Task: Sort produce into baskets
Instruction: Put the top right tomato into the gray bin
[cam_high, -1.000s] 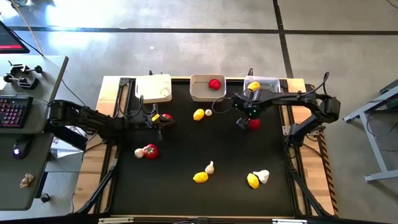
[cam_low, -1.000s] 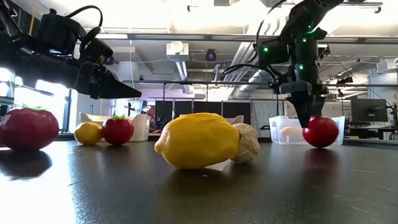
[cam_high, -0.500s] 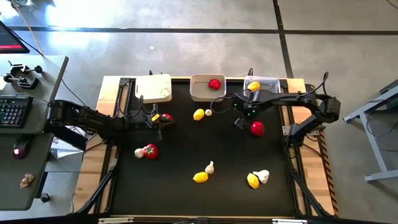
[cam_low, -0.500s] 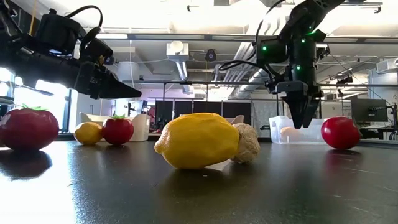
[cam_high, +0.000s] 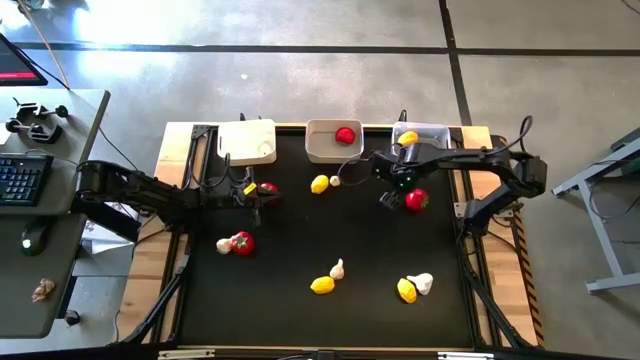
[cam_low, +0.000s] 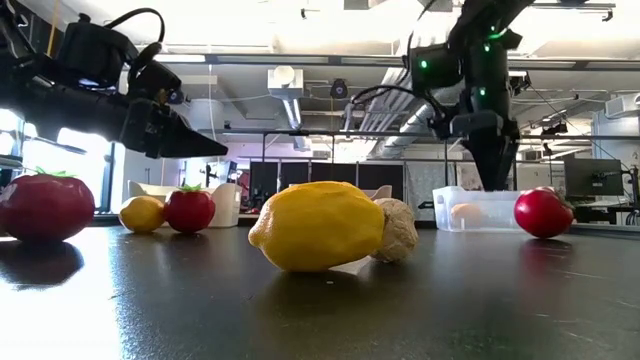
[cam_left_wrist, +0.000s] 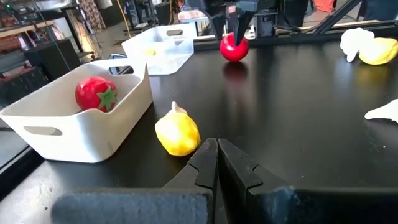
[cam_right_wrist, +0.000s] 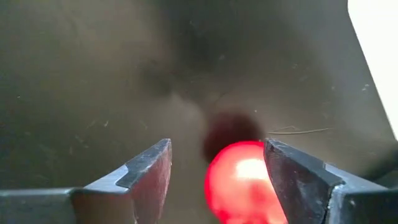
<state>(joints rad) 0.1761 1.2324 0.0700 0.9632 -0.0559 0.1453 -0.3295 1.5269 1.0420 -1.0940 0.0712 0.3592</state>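
Observation:
A red tomato (cam_high: 416, 199) lies on the black table (cam_high: 300, 230) near the far right, and also shows in the low view (cam_low: 543, 212). My right gripper (cam_high: 389, 198) is open just left of it and raised above the table (cam_low: 492, 175). In the right wrist view the tomato (cam_right_wrist: 245, 183) lies between and beyond the fingertips (cam_right_wrist: 221, 165). My left gripper (cam_high: 256, 196) is shut and empty, hovering by another tomato (cam_high: 268, 188). Three baskets stand along the far edge: white (cam_high: 247, 142), greyish-white (cam_high: 325, 148) holding a tomato (cam_high: 345, 135), and clear (cam_high: 428, 131) holding a lemon (cam_high: 408, 139).
A lemon (cam_high: 320, 184) and garlic (cam_high: 335, 181) lie mid-table at the far side. A tomato (cam_high: 242, 242) with garlic (cam_high: 224, 245) lies at the left. Lemon-and-garlic pairs lie near the front (cam_high: 322, 285) and front right (cam_high: 407, 291).
The tomato that lay under my right gripper's tips has rolled a short way toward the table's right edge and lies free. My right gripper has risen from the table and stayed about where it was. My left arm has kept still.

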